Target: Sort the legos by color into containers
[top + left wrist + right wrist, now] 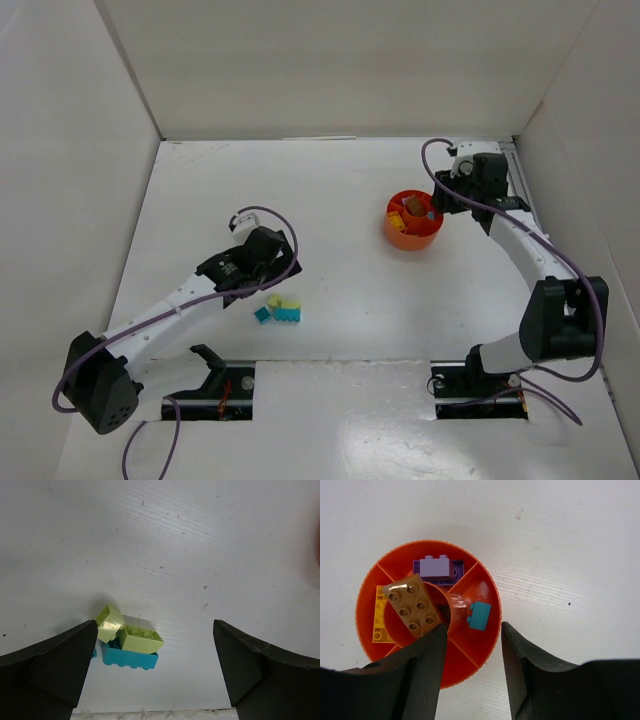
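At least five plastic bricks [413, 607] in divided round orange bowl [395, 565], right end effector [472, 630] released above, left end effector [155, 630] released over lime-and-teal brick cluster [131, 647]

Looks like a robot lab test cell: white table [340, 300] boxed in by plain white walls [330, 70], left arm [170, 315] and right arm [530, 250] bolted at its near edge, purple cables [423, 156] looping off them.

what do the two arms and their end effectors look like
Left arm and right arm: white links, black joint housings, a purple cable looping along each. End effector fingers are plain matte black wedges, no markings visible.
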You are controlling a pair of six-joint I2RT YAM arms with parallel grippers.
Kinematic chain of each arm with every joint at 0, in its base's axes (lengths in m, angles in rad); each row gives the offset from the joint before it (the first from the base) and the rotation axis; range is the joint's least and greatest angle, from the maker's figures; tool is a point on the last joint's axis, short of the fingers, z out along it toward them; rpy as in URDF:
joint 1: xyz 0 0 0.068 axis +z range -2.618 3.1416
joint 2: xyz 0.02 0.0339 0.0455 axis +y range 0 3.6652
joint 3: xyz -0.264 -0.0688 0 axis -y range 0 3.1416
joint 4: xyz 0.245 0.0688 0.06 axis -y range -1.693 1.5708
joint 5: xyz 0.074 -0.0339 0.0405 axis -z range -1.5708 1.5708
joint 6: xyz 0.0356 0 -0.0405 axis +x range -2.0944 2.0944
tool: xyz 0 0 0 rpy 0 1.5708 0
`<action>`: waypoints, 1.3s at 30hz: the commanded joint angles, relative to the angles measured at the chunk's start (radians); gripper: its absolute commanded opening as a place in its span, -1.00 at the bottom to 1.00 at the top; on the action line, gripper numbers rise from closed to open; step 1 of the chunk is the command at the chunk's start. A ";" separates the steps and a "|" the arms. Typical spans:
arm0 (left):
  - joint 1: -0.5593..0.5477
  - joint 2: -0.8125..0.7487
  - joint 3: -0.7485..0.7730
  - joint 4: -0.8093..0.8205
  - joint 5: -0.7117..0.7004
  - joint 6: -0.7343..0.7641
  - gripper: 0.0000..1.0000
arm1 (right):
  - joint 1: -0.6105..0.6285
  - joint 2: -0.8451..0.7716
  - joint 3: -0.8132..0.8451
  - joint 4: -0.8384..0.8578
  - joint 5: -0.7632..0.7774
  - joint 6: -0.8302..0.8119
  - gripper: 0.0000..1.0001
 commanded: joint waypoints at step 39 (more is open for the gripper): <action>0.006 0.131 -0.236 0.260 0.076 -0.038 -0.33 | -0.001 -0.353 -0.189 -0.095 -0.028 -0.057 0.08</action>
